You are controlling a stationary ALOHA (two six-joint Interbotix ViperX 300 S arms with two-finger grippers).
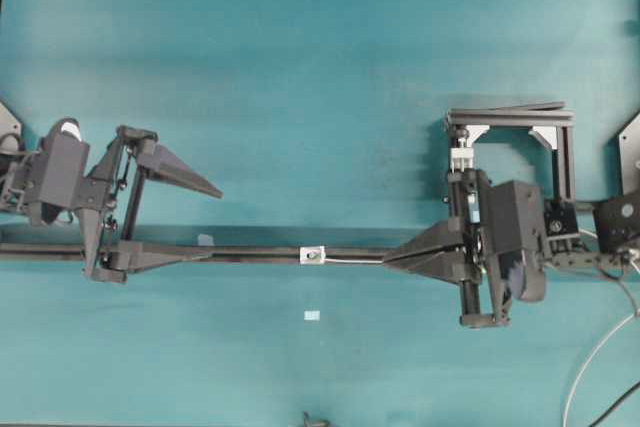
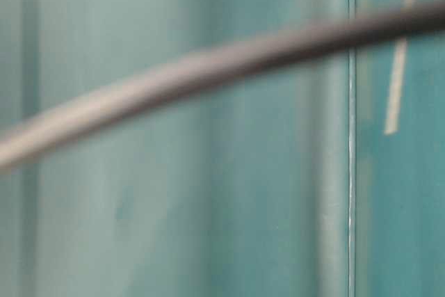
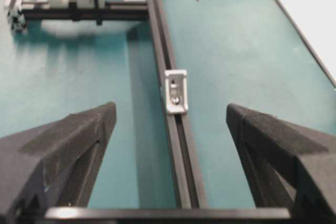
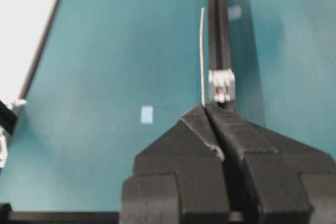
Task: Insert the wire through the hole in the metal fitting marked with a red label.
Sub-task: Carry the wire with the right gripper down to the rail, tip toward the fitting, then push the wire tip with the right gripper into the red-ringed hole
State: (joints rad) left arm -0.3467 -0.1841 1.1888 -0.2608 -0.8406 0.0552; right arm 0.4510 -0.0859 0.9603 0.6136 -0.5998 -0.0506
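Two grippers face each other along the black rail [image 1: 250, 252] on the teal table [image 1: 300, 67].

Right gripper [image 4: 206, 107]: jaws fully together, pinching the wire [image 4: 202, 56] at their tips. In the right wrist view the wire leaves the tips and runs straight ahead, slightly curved, its free end well beyond the metal fitting [image 4: 221, 85]. The wire passes just beside the fitting, on the side away from the rail, and is not through it in this view. The fitting sits on the rail immediately ahead of the right gripper's tips and a little to one side; a small red mark shows on its face.

Left gripper [image 3: 170, 121]: jaws wide apart, holding nothing. In the left wrist view the rail runs between the two fingers [image 3: 79, 129] and away from them. The metal fitting [image 3: 176, 92] lies ahead of the fingertips, roughly centred between them, with the hole [image 3: 177, 98] visible as a dark spot on its lower face.

Overhead view: the metal fitting [image 1: 313, 255] sits on the rail between the left gripper [image 1: 212, 222] and the right gripper [image 1: 386, 258], nearer the right one. A short pale length of wire [image 1: 352, 258] spans from the right gripper's tips to the fitting. A clamp block [image 1: 460, 159] in a black frame [image 1: 555, 147] stands behind the right gripper. A small pale tape square [image 1: 311, 316] lies on the table to the side of the rail.

Table-level view: blurred; a thick grey bar crossing the picture and, at upper right, a gripper's tip with the pale wire can be made out.
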